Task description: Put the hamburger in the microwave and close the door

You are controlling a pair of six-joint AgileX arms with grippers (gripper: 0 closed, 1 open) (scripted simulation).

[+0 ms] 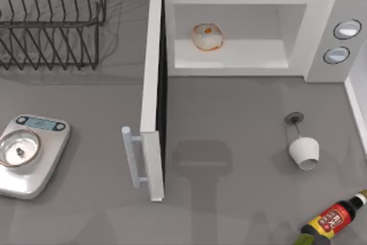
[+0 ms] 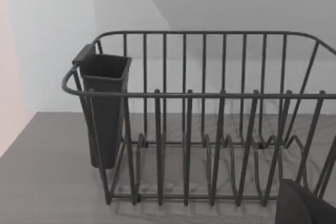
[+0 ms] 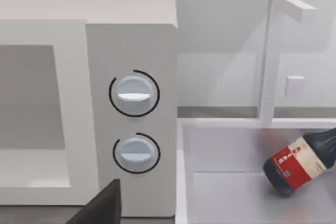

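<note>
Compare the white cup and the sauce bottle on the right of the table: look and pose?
The white cup has a white bowl on a thin stem with a round grey foot; the sauce bottle is dark with a red label, long and narrow. The cup's open mouth points toward the table's near edge; the bottle lies slanted, its neck toward the right edge. The cup sits nearer the microwave than the bottle. Both lie tipped over, neither upright.

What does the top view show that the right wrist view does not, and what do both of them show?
Top view alone: the hamburger inside the cavity, the door standing open, a kitchen scale, a dish rack and a tipped white cup.
Right wrist view alone: a white tap rising behind the sink.
Both: the microwave with its two dials, and a dark bottle, though not the same one.
</note>
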